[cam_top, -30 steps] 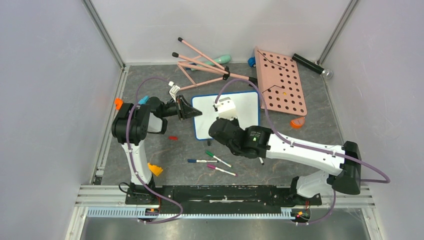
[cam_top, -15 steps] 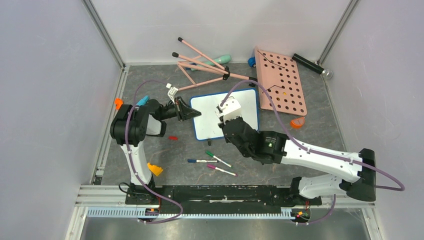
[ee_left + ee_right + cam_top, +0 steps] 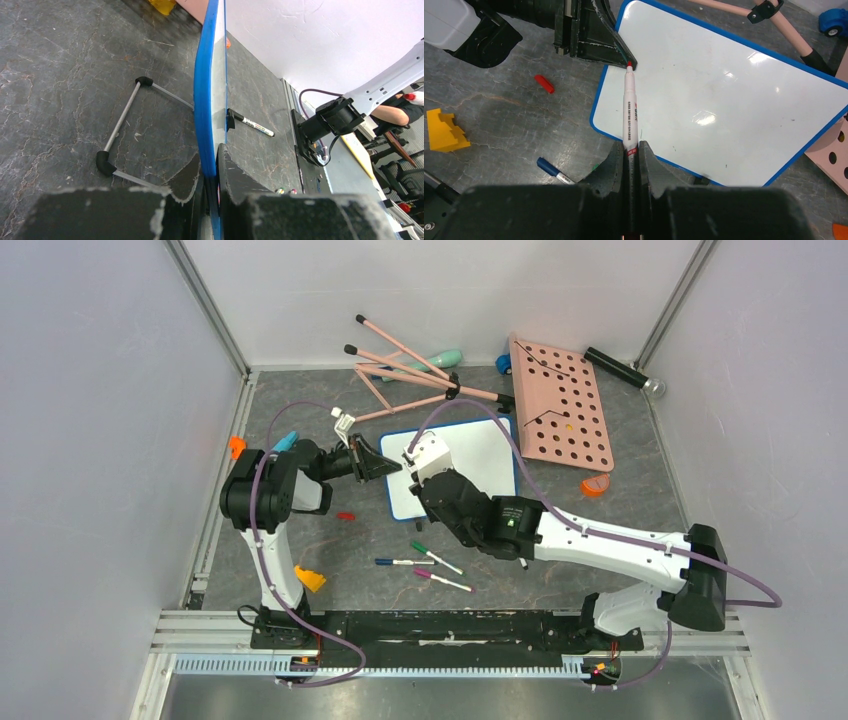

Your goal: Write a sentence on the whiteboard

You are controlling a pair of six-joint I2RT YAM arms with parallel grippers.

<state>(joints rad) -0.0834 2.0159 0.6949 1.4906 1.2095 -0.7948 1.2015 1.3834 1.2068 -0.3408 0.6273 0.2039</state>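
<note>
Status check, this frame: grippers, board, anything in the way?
Left gripper shut on blue-rimmed white whiteboard edge. Right gripper shut on uncapped red marker. Board blank. Marker tip well above left gripper.

No text can be read with certainty. The red-tipped marker [image 3: 630, 115], held in the right tool [image 3: 630, 150], has a line of print on its white barrel that is too small to read. The black-capped marker [image 3: 252, 125], on the desk [image 3: 60, 75] beside the whiteboard [image 3: 210, 75], has print that is equally unreadable.
</note>
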